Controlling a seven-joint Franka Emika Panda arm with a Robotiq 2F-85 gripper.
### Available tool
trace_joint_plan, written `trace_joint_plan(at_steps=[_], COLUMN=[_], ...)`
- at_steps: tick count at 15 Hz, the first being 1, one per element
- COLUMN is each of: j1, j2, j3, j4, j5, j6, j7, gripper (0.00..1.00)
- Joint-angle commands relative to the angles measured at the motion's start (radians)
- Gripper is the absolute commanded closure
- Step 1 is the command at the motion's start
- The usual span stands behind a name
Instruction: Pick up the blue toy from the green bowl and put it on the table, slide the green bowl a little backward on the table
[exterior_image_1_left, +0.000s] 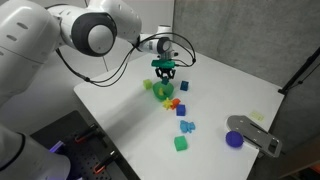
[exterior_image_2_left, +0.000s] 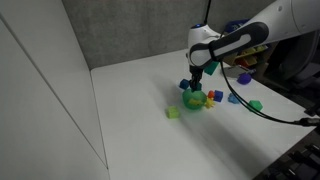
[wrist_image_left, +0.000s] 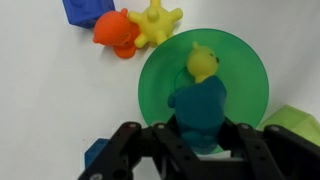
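Progress on the task is partial as far as I can see: the blue toy (wrist_image_left: 198, 112) is gripped and raised above the green bowl (wrist_image_left: 250, 70), only a small yellow toy (wrist_image_left: 203, 62) lies in the bowl, and the bowl has not visibly been shifted on the counter (wrist_image_left: 50, 100). My hand (wrist_image_left: 190, 150) hangs low over the bowl with its jaws closed on the blue toy. Left to do: set the toy on bare counter, then push the bowl back a little. Just outside the rim, far and to the left, sit an orange toy (wrist_image_left: 117, 35), a yellow spiky toy (wrist_image_left: 157, 22) and a blue block (wrist_image_left: 88, 10); a green cube (wrist_image_left: 295, 120) lies just beside the bowl on the right. If backward means toward those toys, they stand in the way of the slide. An exterior view shows more loose blocks (exterior_image_1_left: 184, 120) strewn nearby, but open counter for the set-down is right beside the bowl.
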Motion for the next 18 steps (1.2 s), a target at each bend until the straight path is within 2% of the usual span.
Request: trace_joint_plan(at_steps=[1, 8, 12, 17, 18], j1=[-0.008, -0.024, -0.031, -0.032, -0.031], j2=[-0.032, -0.090, -0.149, -0.216, -0.222], j3=[-0.030, -0.132, -0.177, -0.200, -0.203], j4=[-0.005, -0.086, -0.210, -0.376, -0.397], j5=[-0.001, -0.033, -0.064, -0.119, -0.130], j6=[-0.008, -0.001, 0.006, 0.011, 0.013], j7=[0.072, 0.186, 0.226, 0.260, 0.270], gripper=[0.92, 0.92, 0.92, 0.91, 0.51])
